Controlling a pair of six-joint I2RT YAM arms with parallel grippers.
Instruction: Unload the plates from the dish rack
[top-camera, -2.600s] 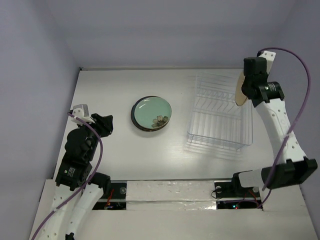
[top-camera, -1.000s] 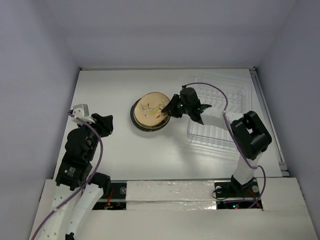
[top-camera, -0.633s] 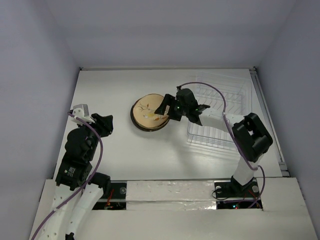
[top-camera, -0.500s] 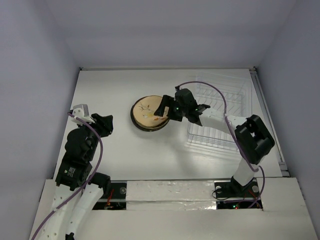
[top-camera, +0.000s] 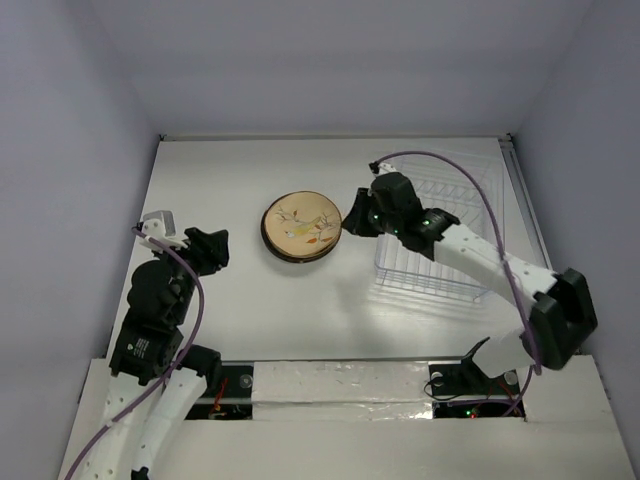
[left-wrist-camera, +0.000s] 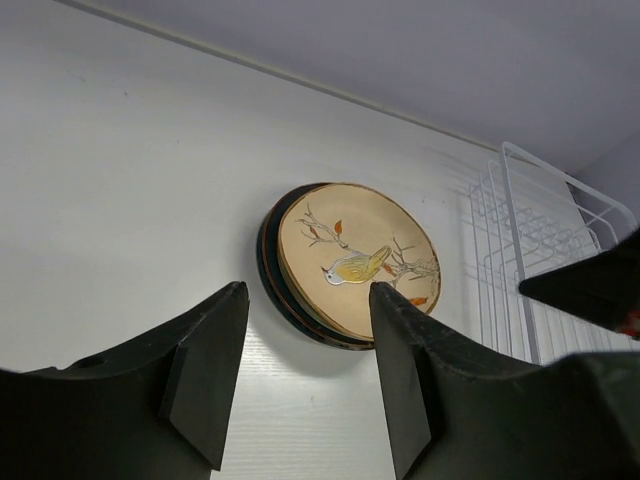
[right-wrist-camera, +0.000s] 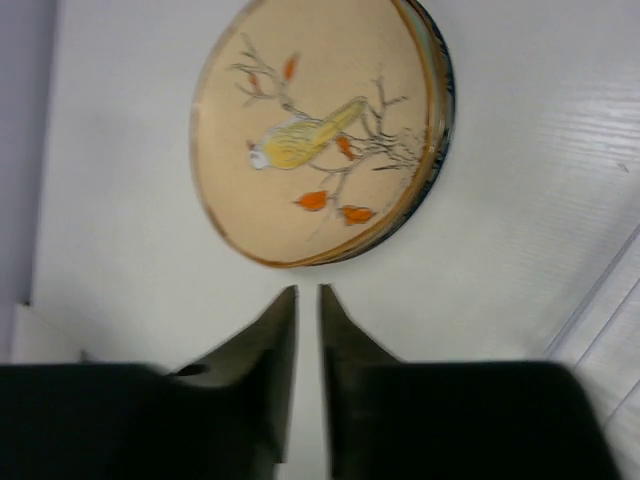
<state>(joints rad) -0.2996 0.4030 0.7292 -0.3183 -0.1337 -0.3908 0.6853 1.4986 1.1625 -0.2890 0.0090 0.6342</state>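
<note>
A tan plate with a bird-and-branch drawing lies flat on top of a stack of plates on the table, left of the clear wire dish rack. No plates show in the rack. My right gripper hovers between the stack and the rack. In the right wrist view its jaws are nearly together with only a thin slit, hold nothing, and sit just clear of the tan plate's rim. My left gripper is open and empty at the left. It faces the tan plate from a distance.
The rack's white wire end shows at the right of the left wrist view. Purple-grey walls close in the table at the back and sides. The right arm reaches over the rack's left side.
The right gripper carried the tan plate from the rack to the stack, laid it flat, let go and pulled back to the right. The left arm stayed still.
</note>
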